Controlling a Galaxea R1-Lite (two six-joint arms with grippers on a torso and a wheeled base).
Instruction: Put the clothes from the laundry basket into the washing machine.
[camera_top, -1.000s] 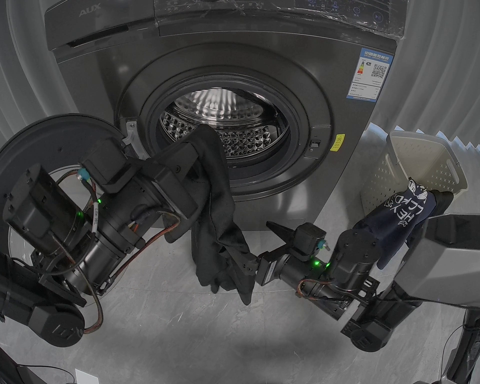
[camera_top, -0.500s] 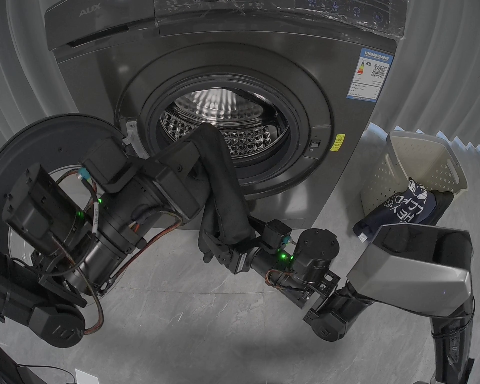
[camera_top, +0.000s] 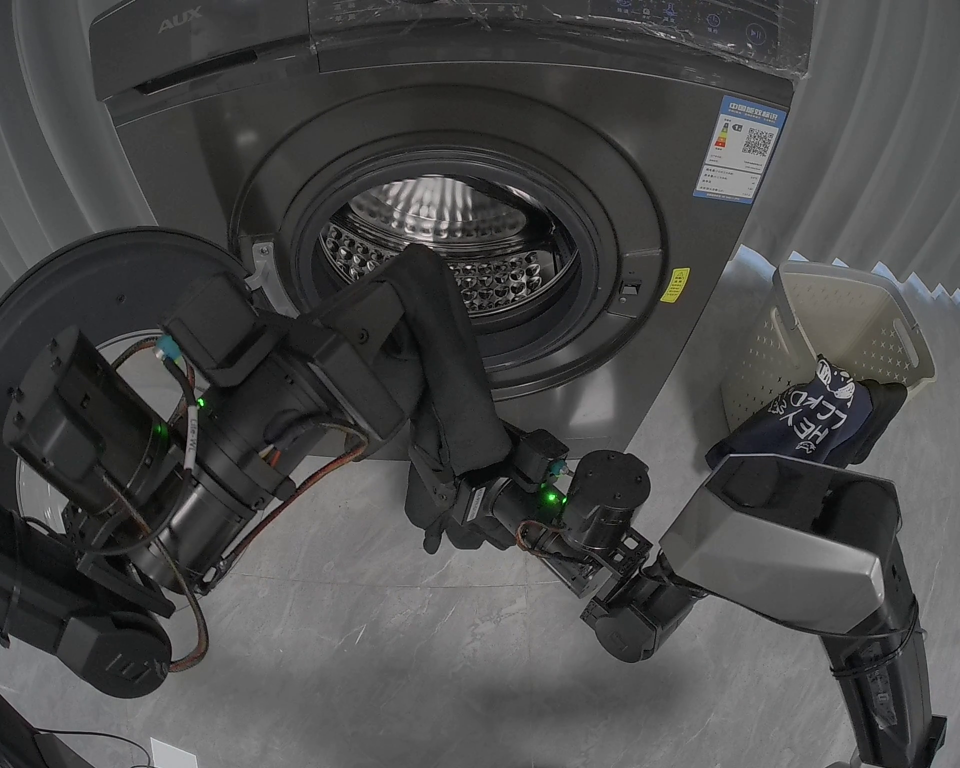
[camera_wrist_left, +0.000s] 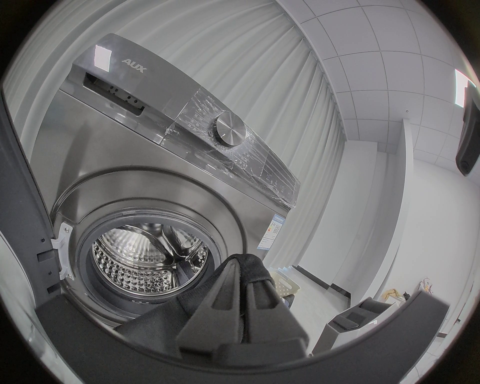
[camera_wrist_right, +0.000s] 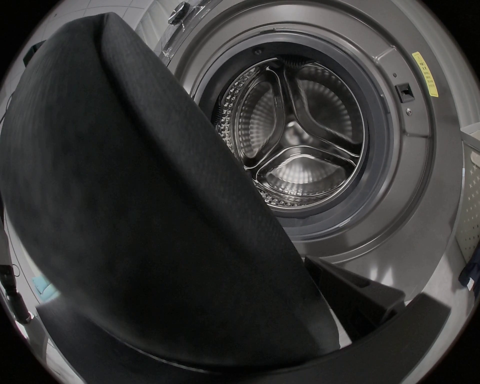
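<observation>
A black garment (camera_top: 450, 380) hangs in front of the washing machine's open drum (camera_top: 450, 230). My left gripper (camera_top: 385, 300) is shut on its upper end at the lower left of the drum mouth; the left wrist view shows the closed fingers (camera_wrist_left: 220, 305) wrapped in black cloth. My right gripper (camera_top: 445, 490) sits lower, open around the lower part of the garment, which lies between its fingers. The black garment (camera_wrist_right: 150, 225) covers much of the right wrist view, with the drum (camera_wrist_right: 300, 140) behind it. A navy printed garment (camera_top: 810, 420) hangs over the laundry basket (camera_top: 850, 300) on the right.
The round machine door (camera_top: 100, 290) stands swung open at the left, behind my left arm. The basket stands on the floor beside the machine's right corner. Grey tiled floor (camera_top: 400, 660) lies open in front of the machine. Curtains hang behind.
My right arm swung left from near the basket and went down, bringing its open fingers around the garment's hanging lower part. The left gripper barely moved.
</observation>
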